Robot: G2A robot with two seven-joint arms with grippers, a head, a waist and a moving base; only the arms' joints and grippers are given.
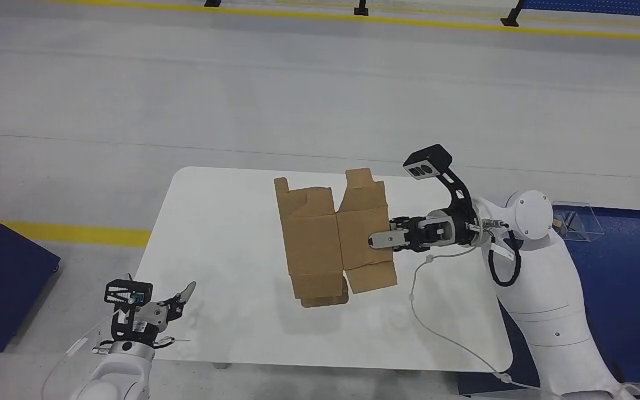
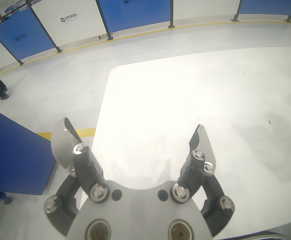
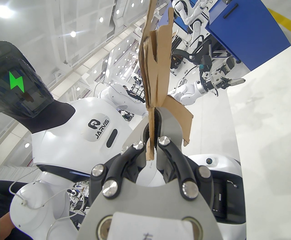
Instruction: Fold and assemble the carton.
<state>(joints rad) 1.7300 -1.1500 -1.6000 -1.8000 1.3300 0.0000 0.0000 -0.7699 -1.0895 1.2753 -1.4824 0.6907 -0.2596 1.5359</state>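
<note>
A flat brown carton (image 1: 333, 238) hangs above the middle of the white table (image 1: 220, 200), its flaps spread out. My right gripper (image 1: 376, 240) is shut on the carton's right edge. From the right wrist the carton (image 3: 154, 68) shows edge-on, clamped between the fingers (image 3: 164, 127), with one flap bent sideways. My left gripper (image 1: 178, 300) sits near the table's front left corner, open and holding nothing. Its fingertips (image 2: 199, 136) stand wide apart across the table's left edge. The same left gripper (image 3: 229, 80) shows far off in the right wrist view.
A blue cabinet (image 2: 20, 159) stands on the floor beside the table's left edge. Blue and white partition panels (image 2: 68, 20) line the room's far side behind a yellow floor line.
</note>
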